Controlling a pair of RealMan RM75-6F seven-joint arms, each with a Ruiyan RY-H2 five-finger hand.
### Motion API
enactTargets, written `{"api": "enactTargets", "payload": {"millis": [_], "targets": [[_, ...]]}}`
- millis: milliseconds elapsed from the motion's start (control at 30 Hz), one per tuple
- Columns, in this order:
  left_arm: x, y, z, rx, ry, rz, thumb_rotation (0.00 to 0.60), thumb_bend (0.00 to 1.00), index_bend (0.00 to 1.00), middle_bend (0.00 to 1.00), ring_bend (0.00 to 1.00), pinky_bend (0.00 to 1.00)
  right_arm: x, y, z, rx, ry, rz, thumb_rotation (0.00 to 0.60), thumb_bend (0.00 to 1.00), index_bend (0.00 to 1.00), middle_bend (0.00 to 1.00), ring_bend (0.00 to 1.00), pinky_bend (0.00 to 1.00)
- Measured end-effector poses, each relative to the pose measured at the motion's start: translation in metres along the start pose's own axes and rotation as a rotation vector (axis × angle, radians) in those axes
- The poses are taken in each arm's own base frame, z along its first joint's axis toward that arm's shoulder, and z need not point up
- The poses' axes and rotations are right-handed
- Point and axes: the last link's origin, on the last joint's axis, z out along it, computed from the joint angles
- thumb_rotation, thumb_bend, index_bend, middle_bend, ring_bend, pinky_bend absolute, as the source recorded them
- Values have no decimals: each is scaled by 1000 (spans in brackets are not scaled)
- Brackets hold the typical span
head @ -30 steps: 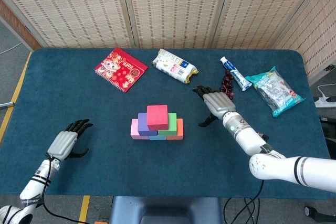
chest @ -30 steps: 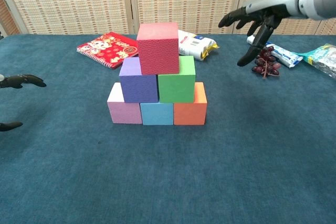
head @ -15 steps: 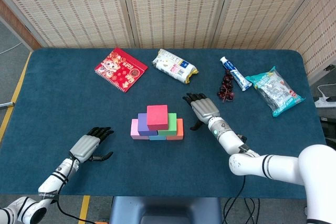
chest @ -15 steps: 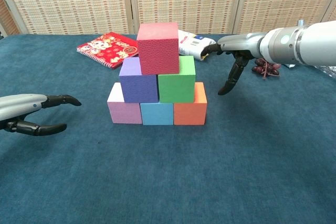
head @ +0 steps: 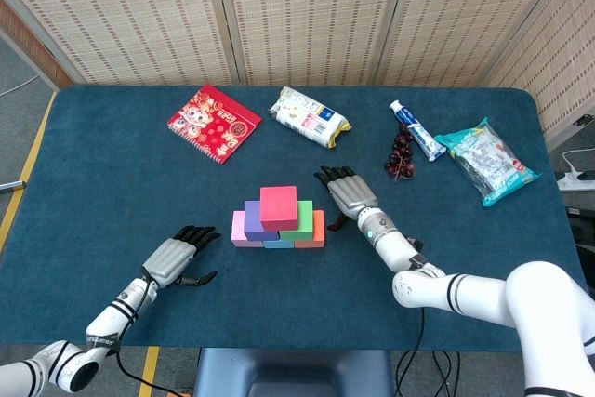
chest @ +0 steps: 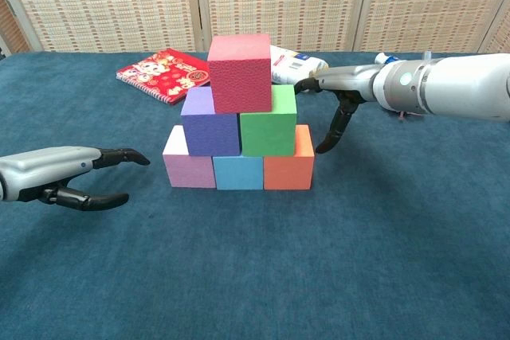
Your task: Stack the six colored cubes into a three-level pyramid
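Observation:
Six cubes stand as a pyramid at the table's middle. The bottom row holds a pink cube (chest: 186, 166), a light blue cube (chest: 238, 173) and an orange cube (chest: 289, 162). On them sit a purple cube (chest: 209, 123) and a green cube (chest: 268, 123). A red cube (chest: 239, 72) (head: 278, 206) tops the stack. My left hand (head: 178, 255) (chest: 62, 175) hovers open left of the pink cube, not touching it. My right hand (head: 347, 194) (chest: 343, 93) is open just right of the orange and green cubes, fingers spread, holding nothing.
Along the far side lie a red booklet (head: 214, 122), a white snack packet (head: 310, 117), dark grapes (head: 401, 153), a toothpaste tube (head: 416, 129) and a clear bag (head: 487, 159). The table's front edge (head: 297, 346) is near my arms.
Both hands have moved inward toward the pyramid: the left from the far left edge, the right from near the grapes to just beside the orange cube. The cubes have not moved.

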Motion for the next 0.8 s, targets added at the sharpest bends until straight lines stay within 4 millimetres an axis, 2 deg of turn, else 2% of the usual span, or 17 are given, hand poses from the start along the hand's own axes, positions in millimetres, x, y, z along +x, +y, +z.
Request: {"api": "enactTargets", "payload": {"millis": [800], "targets": [[0, 24, 23, -69, -5, 10, 132, 312, 68, 0, 0, 0, -9, -10, 10, 4, 25, 8, 600, 90, 0, 0, 0, 37]]}}
